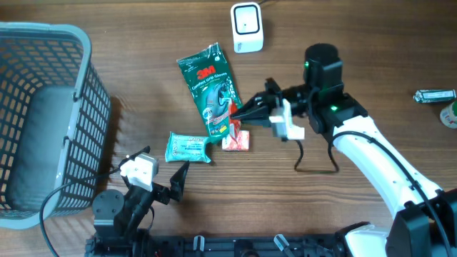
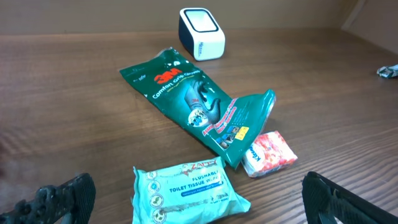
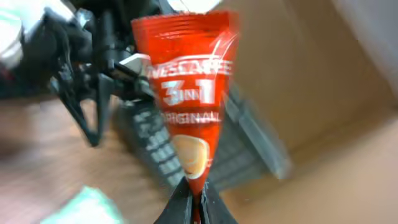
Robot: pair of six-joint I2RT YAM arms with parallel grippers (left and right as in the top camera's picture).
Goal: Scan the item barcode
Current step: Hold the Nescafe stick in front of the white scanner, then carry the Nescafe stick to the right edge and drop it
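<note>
My right gripper (image 1: 241, 114) is shut on the bottom end of a red Nescafe 3-in-1 sachet (image 3: 186, 93), which stands up from the jaws in the right wrist view. From overhead only a sliver of the sachet (image 1: 232, 108) shows, over the lower end of the green 3M pack (image 1: 211, 86). The white barcode scanner (image 1: 246, 27) stands at the table's far side, apart from the sachet, and is also in the left wrist view as the scanner (image 2: 201, 32). My left gripper (image 2: 199, 211) stands open near the front edge, holding nothing, with a teal wipes pack (image 2: 186, 190) lying just ahead of its fingers.
A grey mesh basket (image 1: 43, 114) fills the left side. A red-and-white tissue pack (image 1: 236, 140) lies beside the teal wipes pack (image 1: 188, 147). A small wrapped item (image 1: 435, 94) sits at the far right edge. A black cable loops under the right arm.
</note>
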